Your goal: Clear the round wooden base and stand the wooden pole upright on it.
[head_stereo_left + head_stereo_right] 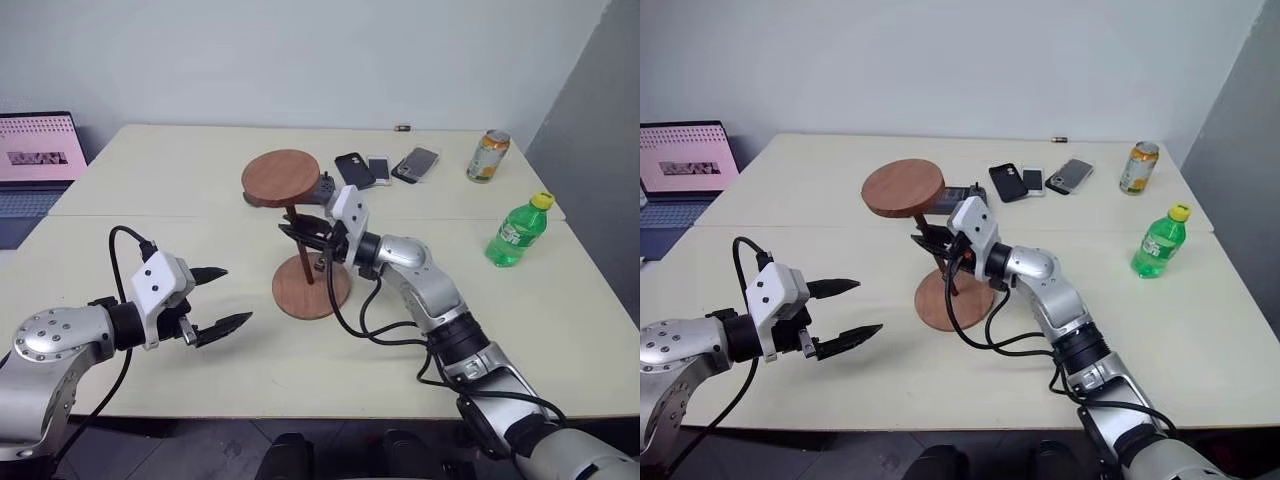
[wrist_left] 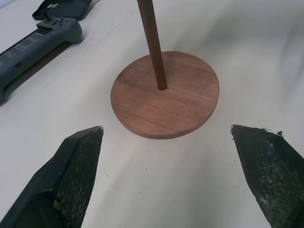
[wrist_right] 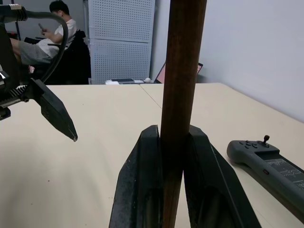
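Cream tabletop (image 1: 200, 180) carries my round wooden base (image 1: 311, 285), with the wooden pole (image 1: 300, 245) standing upright in its centre hole. My right gripper (image 1: 300, 233) is clamped around the pole's shaft; my left gripper (image 1: 220, 298) hovers nearby, jaws spread wide and empty.

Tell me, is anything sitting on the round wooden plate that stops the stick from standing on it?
No, nothing visible is in the way. The round wooden base is bare, and the wooden pole already stands in its centre hole, held by the right gripper. The left gripper waits open beside it.
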